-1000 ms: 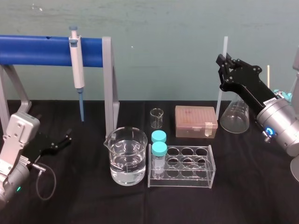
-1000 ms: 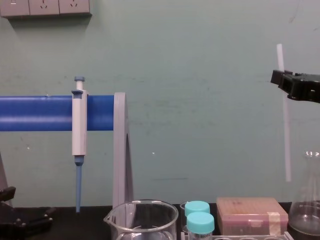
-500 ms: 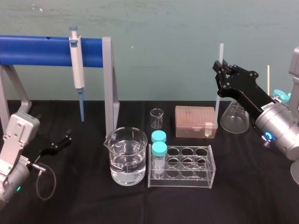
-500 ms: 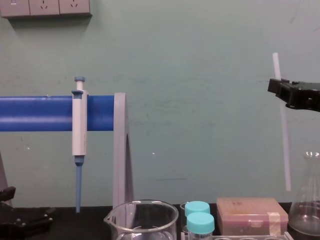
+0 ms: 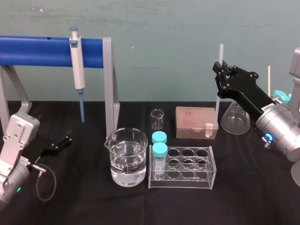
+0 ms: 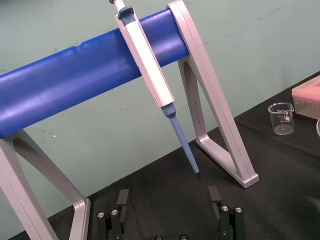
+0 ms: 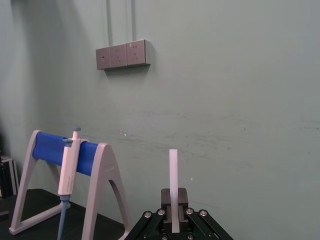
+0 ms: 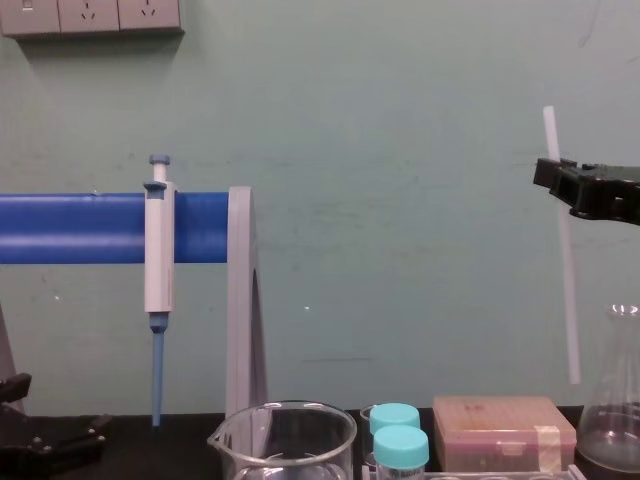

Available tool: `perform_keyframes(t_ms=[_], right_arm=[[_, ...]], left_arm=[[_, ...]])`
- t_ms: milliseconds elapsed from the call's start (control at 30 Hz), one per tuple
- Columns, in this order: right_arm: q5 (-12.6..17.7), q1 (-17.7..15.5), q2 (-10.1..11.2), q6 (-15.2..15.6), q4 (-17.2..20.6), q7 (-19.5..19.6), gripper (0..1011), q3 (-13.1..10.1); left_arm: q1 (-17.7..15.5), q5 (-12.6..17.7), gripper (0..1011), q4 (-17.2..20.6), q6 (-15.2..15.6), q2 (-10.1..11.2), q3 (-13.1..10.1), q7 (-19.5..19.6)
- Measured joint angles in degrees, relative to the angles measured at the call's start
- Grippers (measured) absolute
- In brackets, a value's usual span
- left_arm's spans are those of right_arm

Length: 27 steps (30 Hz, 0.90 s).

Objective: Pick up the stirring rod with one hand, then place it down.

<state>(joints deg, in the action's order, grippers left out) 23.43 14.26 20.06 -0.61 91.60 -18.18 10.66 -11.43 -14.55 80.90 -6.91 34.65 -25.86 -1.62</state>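
Green wall behind; black-covered bench (image 5: 243, 187) below. Stirring rod (image 5: 218, 105) stands near upright, clamped in the jaws of the right hand (image 5: 219, 70) and held clear of the bench. A short length projects above the hand, and the longer length hangs beneath. Below the hand sit a pinkish box (image 5: 196, 121) and a conical flask (image 5: 234, 119). Left hand (image 5: 63, 140) rests low on the bench, jaws wide and empty, facing the hanging pipette (image 5: 77, 70).

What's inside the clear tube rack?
The rack holds two teal-capped vials in its left column, front vial and back vial; the other holes look empty. The front one covers the back one's body, so its contents cannot be seen.
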Motion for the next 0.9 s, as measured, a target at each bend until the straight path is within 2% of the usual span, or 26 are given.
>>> perform_keyframes(t_ms=[900], right_arm=[[0.59, 0.28, 0.64, -0.09, -0.64, -0.89, 71, 0.36]], left_arm=[[0.0, 0.0, 1000, 0.0, 0.0, 0.0, 0.0, 0.0]])
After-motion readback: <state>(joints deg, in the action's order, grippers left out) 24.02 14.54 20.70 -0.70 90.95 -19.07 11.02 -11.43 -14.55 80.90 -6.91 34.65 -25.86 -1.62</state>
